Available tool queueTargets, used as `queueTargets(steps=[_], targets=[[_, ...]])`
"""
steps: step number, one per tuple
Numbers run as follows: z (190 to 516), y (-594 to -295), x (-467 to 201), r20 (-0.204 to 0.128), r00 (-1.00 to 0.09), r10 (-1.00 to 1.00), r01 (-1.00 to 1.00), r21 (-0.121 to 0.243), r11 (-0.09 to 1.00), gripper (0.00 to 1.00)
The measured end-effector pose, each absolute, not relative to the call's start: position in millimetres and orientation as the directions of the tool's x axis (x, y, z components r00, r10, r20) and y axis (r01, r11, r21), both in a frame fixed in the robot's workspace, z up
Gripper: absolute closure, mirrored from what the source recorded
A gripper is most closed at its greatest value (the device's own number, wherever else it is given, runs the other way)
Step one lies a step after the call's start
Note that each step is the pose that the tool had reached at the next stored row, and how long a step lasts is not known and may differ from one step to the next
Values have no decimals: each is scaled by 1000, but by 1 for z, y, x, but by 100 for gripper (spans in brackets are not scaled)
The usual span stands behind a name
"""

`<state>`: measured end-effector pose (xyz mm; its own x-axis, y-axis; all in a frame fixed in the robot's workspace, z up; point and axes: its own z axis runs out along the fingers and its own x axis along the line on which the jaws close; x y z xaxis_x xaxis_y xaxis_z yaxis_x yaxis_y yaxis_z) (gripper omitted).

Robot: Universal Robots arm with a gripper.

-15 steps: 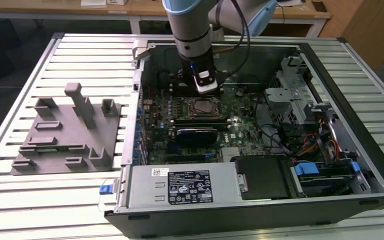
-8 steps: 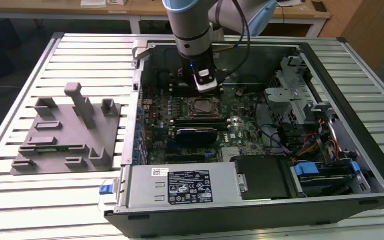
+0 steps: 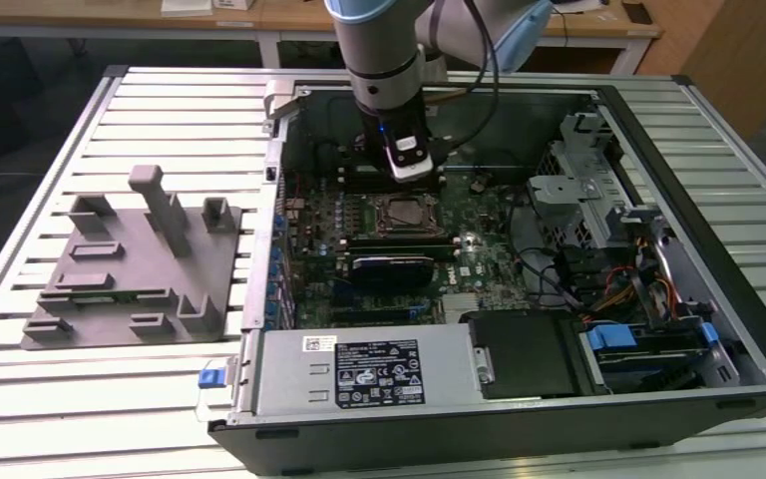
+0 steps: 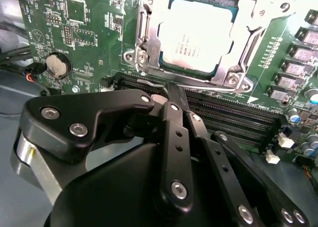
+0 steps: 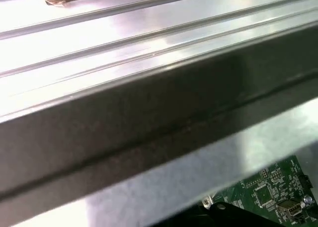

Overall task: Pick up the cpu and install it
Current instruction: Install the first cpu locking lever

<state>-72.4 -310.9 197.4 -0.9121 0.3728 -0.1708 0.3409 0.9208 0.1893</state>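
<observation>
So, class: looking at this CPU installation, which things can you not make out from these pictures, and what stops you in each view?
- Pincer tips: second wrist view, hidden behind its own black linkages, so its grip is unclear.
- Cpu far edge: second wrist view, cut off by the picture edge.
- Cpu seating: exterior view, too small to judge.
- Motherboard: first wrist view, mostly blocked by the case wall.

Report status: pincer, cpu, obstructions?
Pincer shut, empty, above the motherboard. Cpu seated in the socket frame. Nothing blocking it.
</observation>
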Motion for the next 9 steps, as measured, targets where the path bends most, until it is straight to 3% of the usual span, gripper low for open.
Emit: queueTargets(steps=[9], targets=[[193,-311,-72,-178,-912,369,341,170,925,89]])
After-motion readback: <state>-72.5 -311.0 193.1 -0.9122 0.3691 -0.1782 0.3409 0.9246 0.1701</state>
